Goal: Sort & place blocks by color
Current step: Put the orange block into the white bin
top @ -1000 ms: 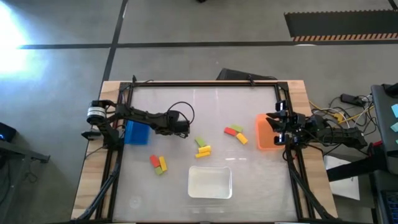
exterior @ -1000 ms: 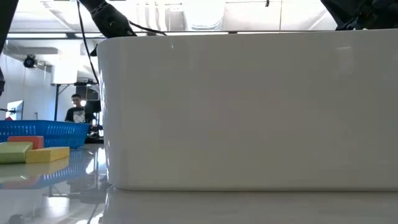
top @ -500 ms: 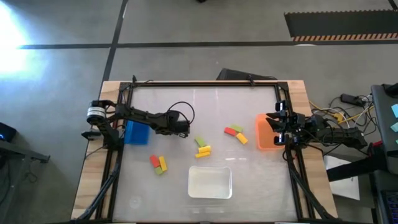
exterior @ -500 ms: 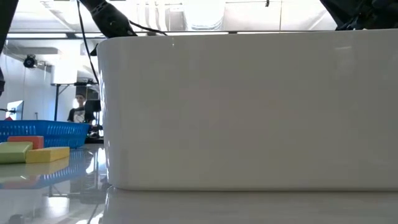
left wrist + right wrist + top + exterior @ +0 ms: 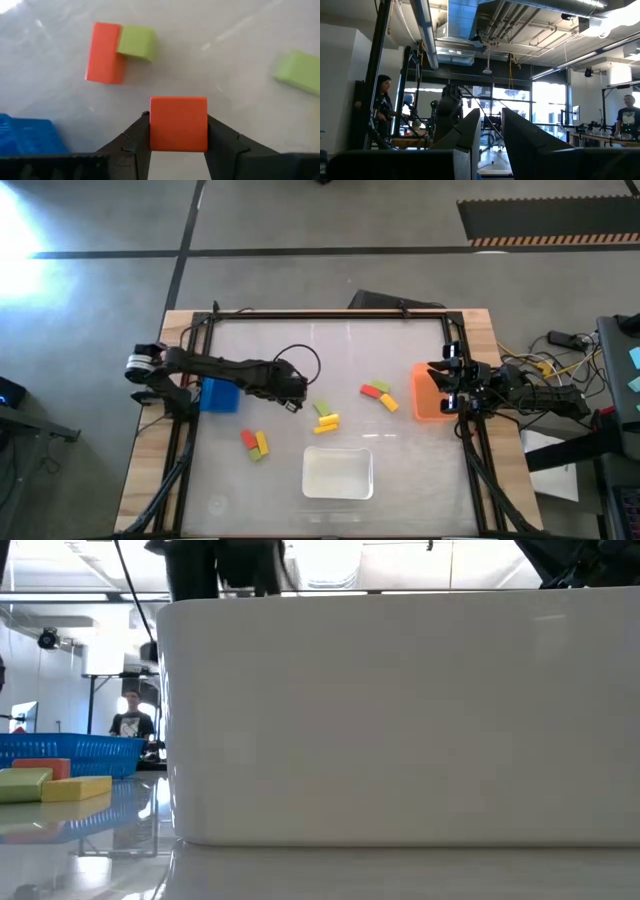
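High view: the white tray point(image 5: 338, 472) sits at the table's near edge, the blue bin point(image 5: 220, 393) at left. The left gripper point(image 5: 178, 131) is clamped on a red block point(image 5: 178, 123), its long axis hidden, above the table right of the bin. The right gripper point(image 5: 491, 131) rests over the orange bin point(image 5: 428, 393), fingers slightly apart.

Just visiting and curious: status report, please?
Left tool shut on small red block. Right tool waits, empty, by orange bin. Nothing blocking.
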Robot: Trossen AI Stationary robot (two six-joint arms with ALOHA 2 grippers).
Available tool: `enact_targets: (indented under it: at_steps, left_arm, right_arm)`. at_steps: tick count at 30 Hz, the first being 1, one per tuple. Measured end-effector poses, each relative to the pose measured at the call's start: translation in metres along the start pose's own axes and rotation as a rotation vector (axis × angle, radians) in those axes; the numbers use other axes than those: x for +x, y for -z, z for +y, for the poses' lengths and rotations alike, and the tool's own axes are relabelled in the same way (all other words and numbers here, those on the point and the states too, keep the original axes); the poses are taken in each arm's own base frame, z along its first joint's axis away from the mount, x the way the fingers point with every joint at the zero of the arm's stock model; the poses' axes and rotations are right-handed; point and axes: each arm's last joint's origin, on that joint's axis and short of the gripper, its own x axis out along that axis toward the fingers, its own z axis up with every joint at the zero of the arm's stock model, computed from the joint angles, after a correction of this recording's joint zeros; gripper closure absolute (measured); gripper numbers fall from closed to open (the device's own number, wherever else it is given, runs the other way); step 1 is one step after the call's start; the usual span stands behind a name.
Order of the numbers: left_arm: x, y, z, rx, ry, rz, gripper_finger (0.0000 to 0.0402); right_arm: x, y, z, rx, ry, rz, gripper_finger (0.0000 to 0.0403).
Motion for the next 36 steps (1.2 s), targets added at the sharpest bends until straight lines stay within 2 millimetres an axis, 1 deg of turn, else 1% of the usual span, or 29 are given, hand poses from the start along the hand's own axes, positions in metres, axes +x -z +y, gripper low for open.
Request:
enact_targets:
  at_steps: [4,7,9,12,15,18,20,23,26,30,34,36]
  left_arm:
    - [-0.039,-0.001,-0.019,0.134,0.123,0.015,0.0279]
    - [-0.068,0.003,-0.036,0.266,0.280,0.035,0.0279]
    - [-0.089,0.008,-0.045,0.307,0.375,0.037,0.0279]
    - [-0.117,0.016,-0.055,0.331,0.464,-0.001,0.0279]
    - [-0.135,0.021,-0.068,0.351,0.569,-0.100,0.0279]
    - [-0.145,0.021,-0.081,0.360,0.694,-0.206,0.0279]
    - [-0.149,0.020,-0.088,0.341,0.749,-0.256,0.0279]
    - [-0.146,0.024,-0.100,0.323,0.774,-0.286,0.0279]
    - [-0.136,0.031,-0.118,0.311,0.791,-0.280,0.0279]
    - [-0.119,0.044,-0.140,0.354,0.763,-0.239,0.0279]
    - [-0.098,0.055,-0.156,0.462,0.731,-0.192,0.0279]
    - [-0.089,0.060,-0.160,0.529,0.702,-0.185,0.0279]
  right_arm:
    - [0.000,0.000,0.000,0.000,0.000,0.000,0.0335]
    - [0.000,0.000,0.000,0.001,0.000,0.001,0.0335]
    - [0.000,0.000,0.000,0.002,0.000,0.001,0.0335]
    - [0.000,0.000,0.000,0.002,0.000,0.001,0.0335]
    - [0.000,0.000,0.000,0.001,0.000,0.001,0.0335]
    - [0.000,0.000,0.000,0.001,0.000,0.001,0.0335]
    - [0.000,0.000,0.000,0.002,0.000,0.001,0.0335]
    - [0.000,0.000,0.000,0.001,0.000,0.000,0.0335]
    - [0.000,0.000,0.000,0.003,0.000,-0.003,0.0335]
    - [0.000,0.000,0.000,0.003,0.001,0.000,0.0335]
    - [0.000,0.000,0.000,0.003,0.001,-0.001,0.0335]
    - [0.000,0.000,0.000,0.010,0.001,-0.002,0.0335]
